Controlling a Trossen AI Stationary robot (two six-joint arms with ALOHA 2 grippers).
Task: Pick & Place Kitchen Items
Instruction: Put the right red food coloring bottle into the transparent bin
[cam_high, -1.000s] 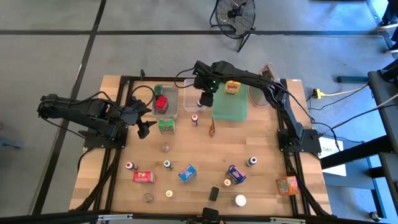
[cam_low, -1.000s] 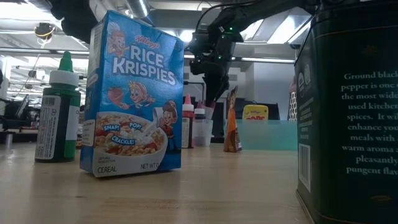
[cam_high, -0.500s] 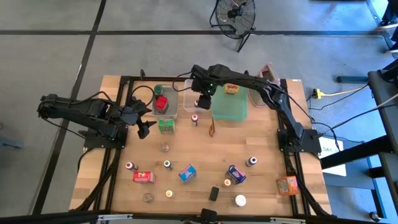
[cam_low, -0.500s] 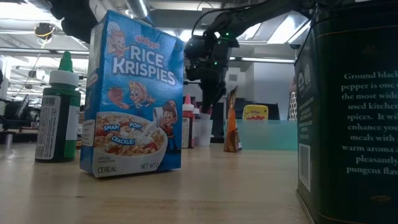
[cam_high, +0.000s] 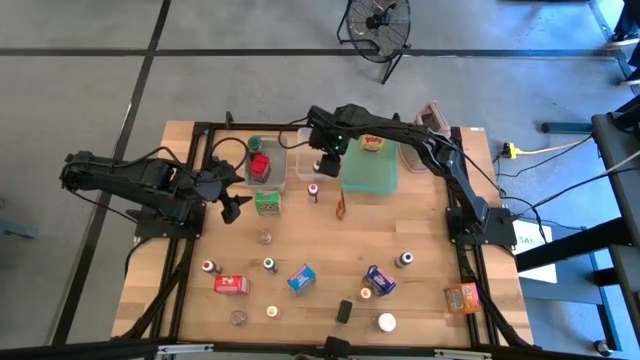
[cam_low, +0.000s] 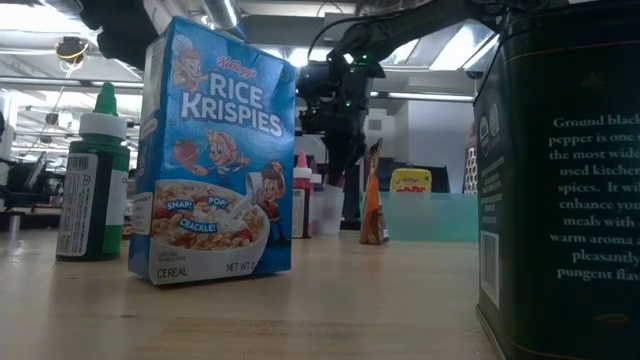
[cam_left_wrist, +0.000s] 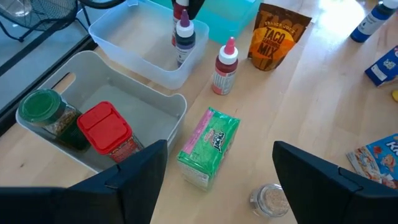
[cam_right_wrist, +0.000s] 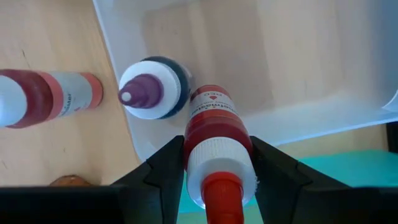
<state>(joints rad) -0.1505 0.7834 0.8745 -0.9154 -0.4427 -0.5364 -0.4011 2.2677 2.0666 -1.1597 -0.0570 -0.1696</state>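
Red-capped bottle — light, stiff, slick plastic — sits clamped at its neck in the right pincer above the clear bin; left pincer gapes empty.

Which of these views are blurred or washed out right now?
Low view: the Rice Krispies box reads sharp, the pepper tin at the right edge is soft and dark. Left wrist view: glare bleaches the table at the far corner. Right wrist view: the red-capped bottle in the right claw is sharp.
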